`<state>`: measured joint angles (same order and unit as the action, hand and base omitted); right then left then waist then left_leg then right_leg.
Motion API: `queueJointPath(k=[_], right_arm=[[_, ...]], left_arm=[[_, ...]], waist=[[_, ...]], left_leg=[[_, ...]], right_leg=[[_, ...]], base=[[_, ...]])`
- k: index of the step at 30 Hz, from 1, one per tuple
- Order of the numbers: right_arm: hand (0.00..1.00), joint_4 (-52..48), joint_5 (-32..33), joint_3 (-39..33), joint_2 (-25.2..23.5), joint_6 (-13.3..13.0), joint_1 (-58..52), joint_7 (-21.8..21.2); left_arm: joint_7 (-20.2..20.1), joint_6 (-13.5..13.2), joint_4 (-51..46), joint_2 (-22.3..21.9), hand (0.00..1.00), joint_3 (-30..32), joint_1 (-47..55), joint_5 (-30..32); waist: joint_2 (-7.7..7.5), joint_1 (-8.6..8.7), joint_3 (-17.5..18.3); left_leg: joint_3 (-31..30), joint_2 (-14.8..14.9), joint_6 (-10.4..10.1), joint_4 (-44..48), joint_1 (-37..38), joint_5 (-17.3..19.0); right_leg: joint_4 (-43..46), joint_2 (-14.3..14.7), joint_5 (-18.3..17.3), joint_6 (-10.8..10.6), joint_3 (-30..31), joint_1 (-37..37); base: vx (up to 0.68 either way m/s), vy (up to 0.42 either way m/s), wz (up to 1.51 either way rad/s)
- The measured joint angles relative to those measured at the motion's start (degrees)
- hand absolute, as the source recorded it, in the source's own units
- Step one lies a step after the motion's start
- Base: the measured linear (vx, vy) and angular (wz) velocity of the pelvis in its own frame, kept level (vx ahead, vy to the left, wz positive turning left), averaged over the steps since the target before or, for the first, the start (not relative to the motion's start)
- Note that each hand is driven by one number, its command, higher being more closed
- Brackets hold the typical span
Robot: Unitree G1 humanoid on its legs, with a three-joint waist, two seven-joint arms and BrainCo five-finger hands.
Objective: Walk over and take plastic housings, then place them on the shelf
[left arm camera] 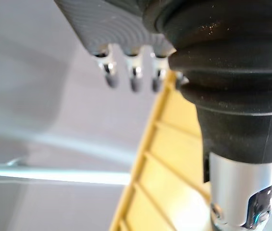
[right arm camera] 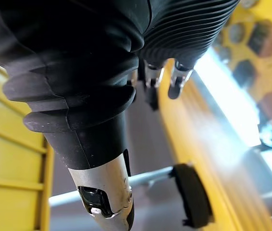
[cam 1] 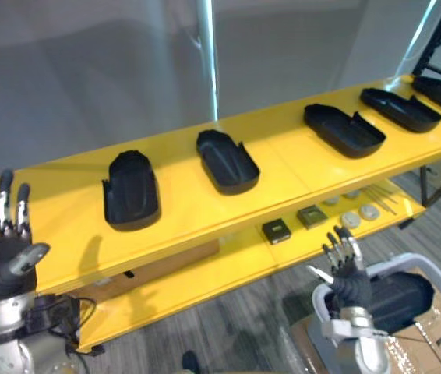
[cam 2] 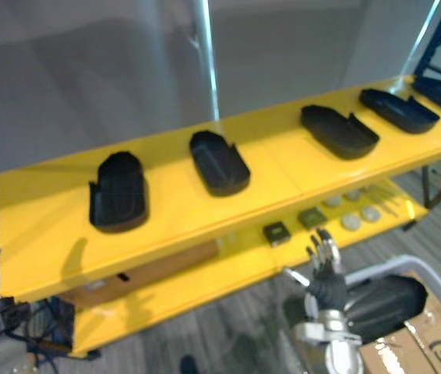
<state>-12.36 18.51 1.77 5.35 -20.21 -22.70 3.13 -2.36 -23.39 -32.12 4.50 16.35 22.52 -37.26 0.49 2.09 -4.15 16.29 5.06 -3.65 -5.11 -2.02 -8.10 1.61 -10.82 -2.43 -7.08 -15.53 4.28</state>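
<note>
Shelf (cam 1: 283, 156), yellow and two-tiered, carries five black plastic housings (cam 1: 227, 161) spaced in a row along its top tier. Below its right end a grey bin (cam 1: 431, 265) holds another dark housing (cam 1: 396, 300). The left hand (cam 1: 2, 261), before the shelf's left end, is spread open and empty. The right hand (cam 1: 349, 276), under the shelf's front edge, has straight, empty fingers. Small square parts (cam 1: 276, 230) lie on the lower tier.

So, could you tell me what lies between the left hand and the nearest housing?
Bare yellow shelf lies between the left hand and the leftmost housing, per the left eye view.
</note>
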Motion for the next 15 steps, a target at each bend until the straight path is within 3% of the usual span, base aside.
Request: queueJointPath(k=[7,11,15], right_arm=[[0.00,-0.4,-3.4,-2.4,0.0,0.3,4.3,11.8],[0.00,-3.3,-3.7,-8.4,-0.1,0.5,1.8,15.3],[0.00,-5.6,-3.4,-15.4,-1.3,-0.2,-2.6,15.5]], left_arm=[[-1.1,0.6,1.4,-0.5,0.00,-10.5,-2.6,4.6],[0.2,0.8,4.8,0.0,0.00,-15.4,-6.4,4.6],[5.6,1.0,9.1,3.1,0.00,-19.3,-10.9,6.4]], waist=[[-0.86,0.45,-0.5],[-0.96,3.25,-0.4],[-1.73,7.24,-0.7]], left_leg=[[3.4,0.4,-0.4,0.0,2.4,0.8],[8.7,0.8,-0.6,0.0,3.4,1.8],[15.5,1.3,-1.1,0.0,6.2,3.1]], right_leg=[[0.6,0.1,0.0,0.0,3.6,-0.2],[0.9,0.2,0.7,0.3,9.2,-3.3],[0.4,0.9,2.0,-0.1,15.7,-4.9]], base=[[-0.01,0.016,-0.24],[-0.01,0.041,-0.72],[0.04,0.032,-0.85]])
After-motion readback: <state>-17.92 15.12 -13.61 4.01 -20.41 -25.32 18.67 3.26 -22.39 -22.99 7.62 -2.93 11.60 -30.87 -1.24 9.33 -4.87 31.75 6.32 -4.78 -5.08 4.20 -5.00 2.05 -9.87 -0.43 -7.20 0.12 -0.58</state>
